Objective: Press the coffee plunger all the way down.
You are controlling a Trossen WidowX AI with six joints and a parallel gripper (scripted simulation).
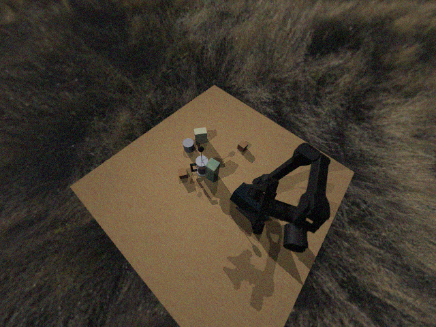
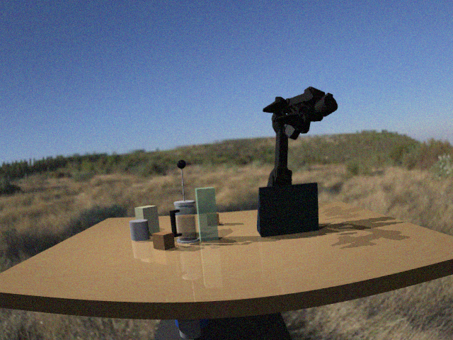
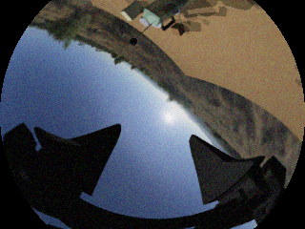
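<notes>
The black pincer [image 3: 155, 153] hangs released, gripping nothing, raised well apart from the glass coffee press [image 2: 186, 221] on the tan surface [image 2: 255, 270]. I judge the press light and tippable; push straight down on its small black ball knob [image 2: 181, 163], atop a thin upright rod, beside a tall green block [image 2: 207, 214].

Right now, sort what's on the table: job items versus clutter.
Job: coffee press, its raised plunger knob, the open gripper.
Clutter: tall green block, pale green block, grey cylinder, brown cube, far brown cube.
</notes>
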